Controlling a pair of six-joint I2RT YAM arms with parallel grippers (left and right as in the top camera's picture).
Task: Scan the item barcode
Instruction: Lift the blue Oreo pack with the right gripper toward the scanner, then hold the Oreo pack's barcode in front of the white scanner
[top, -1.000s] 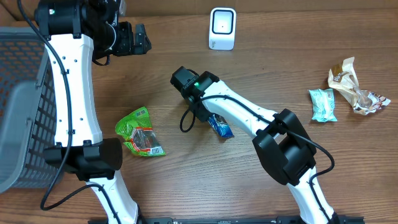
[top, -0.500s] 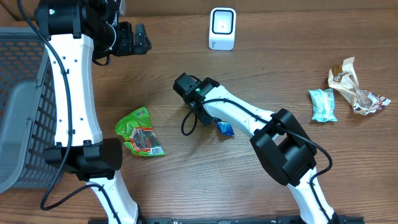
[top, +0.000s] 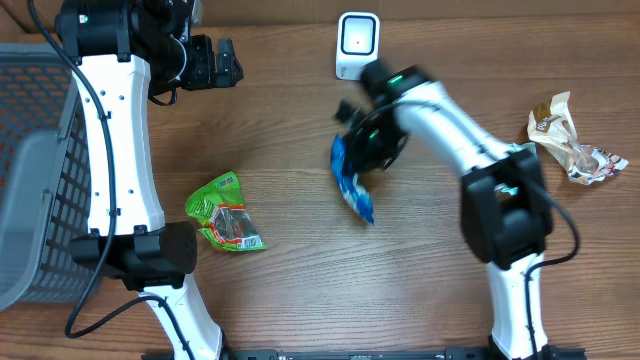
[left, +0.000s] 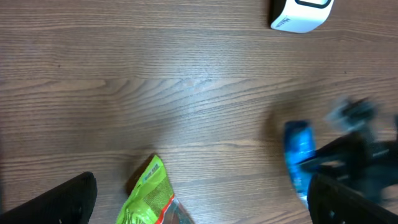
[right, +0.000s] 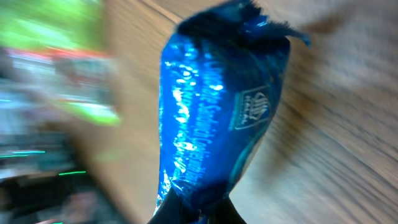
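Blue packet (top: 350, 185) hangs clamped in right gripper (right: 194, 213); left gripper (top: 228, 63) gapes empty; one scanner (top: 358, 45).

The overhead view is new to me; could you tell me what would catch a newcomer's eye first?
The blue packet, pinched by the right fingers, hangs blurred near the white scanner at the table's far side. A green packet lies flat beside the left arm, with a grey mesh basket at the left edge.
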